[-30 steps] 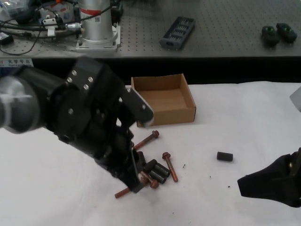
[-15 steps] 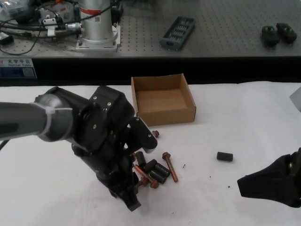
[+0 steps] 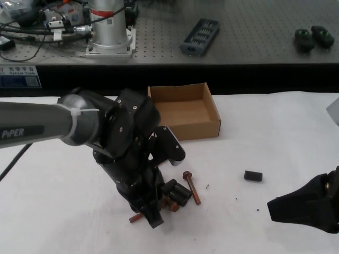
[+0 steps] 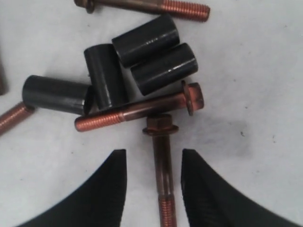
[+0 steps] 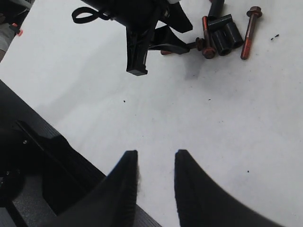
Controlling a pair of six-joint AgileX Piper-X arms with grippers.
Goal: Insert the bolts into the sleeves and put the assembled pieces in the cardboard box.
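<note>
In the high view the left claw (image 3: 154,216) is down at the near edge of the pile (image 3: 177,192) of bolts and sleeves, which lies near the box (image 3: 188,130). A lone sleeve (image 3: 253,175) sits well apart to the right. In the left wrist view the left claw (image 4: 154,152) has its jaws apart and astride a bolt (image 4: 163,175), whose shank runs between them with its head toward the pile. A second bolt (image 4: 139,108) lies crosswise just past that head, seemingly touching it, and the sleeves (image 4: 163,68) are bunched behind. A good pick, I judge, means closing on the plain shank just short of the head. That leaves the threaded end free for insertion. The claw should stay centred so both fingers meet the shank together, and the lift should go straight up so the head does not drag the crosswise bolt. In the right wrist view the right claw (image 5: 155,153) has its jaws slightly apart and holds nothing, over the white cloth (image 5: 213,118) well apart from the pile (image 5: 222,30). The lone sleeve looks like its easiest partner piece.
</note>
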